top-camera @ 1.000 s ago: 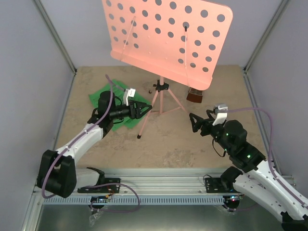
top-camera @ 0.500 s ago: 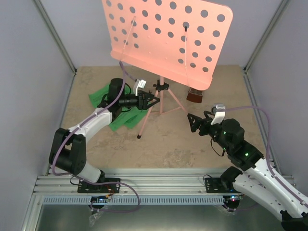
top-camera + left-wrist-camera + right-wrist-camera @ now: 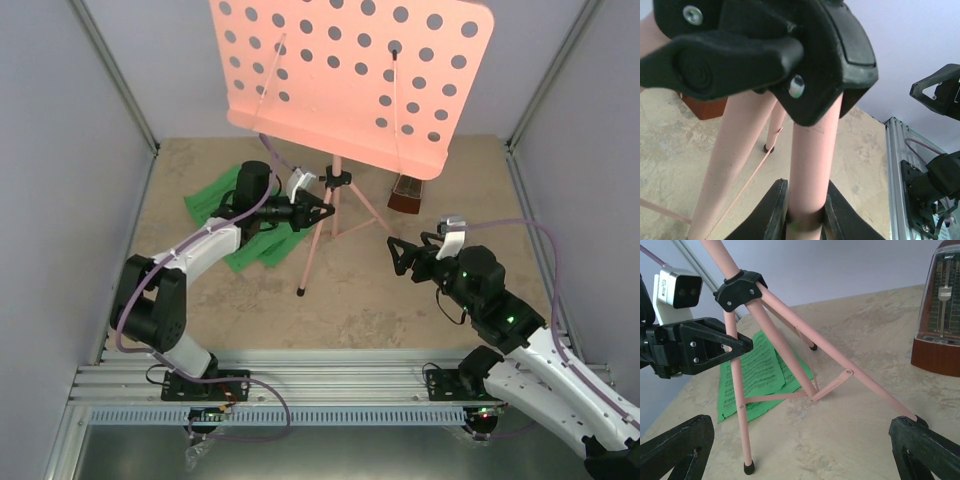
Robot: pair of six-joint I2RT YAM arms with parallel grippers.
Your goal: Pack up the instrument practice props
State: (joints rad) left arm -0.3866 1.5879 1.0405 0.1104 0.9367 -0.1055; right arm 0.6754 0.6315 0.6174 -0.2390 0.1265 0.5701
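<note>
The pink music stand (image 3: 350, 80) rests on its tripod, its black hub (image 3: 338, 182) under the hole-punched desk. My left gripper (image 3: 323, 211) is shut on the stand's near leg (image 3: 815, 150) just below the hub, with a black finger on each side of the tube (image 3: 805, 217). Green sheet-music pages (image 3: 212, 198) lie flat behind that arm, also seen as pages (image 3: 755, 375). The brown metronome (image 3: 405, 195) stands upright to the right of the tripod, and as the metronome (image 3: 940, 315). My right gripper (image 3: 400, 256) hangs open facing the tripod, its own view (image 3: 800, 455) showing nothing between the fingers.
Grey walls close in the left, back and right sides. An aluminium rail (image 3: 330, 385) with the arm bases runs along the near edge. The stand's other legs (image 3: 840, 357) and thin cross braces (image 3: 832, 387) spread over the stone-patterned table (image 3: 380, 310).
My left gripper moved right from over the green pages to the tripod and shut on the near leg. The stand shifted slightly, its near foot sliding. The right arm hardly moved.
</note>
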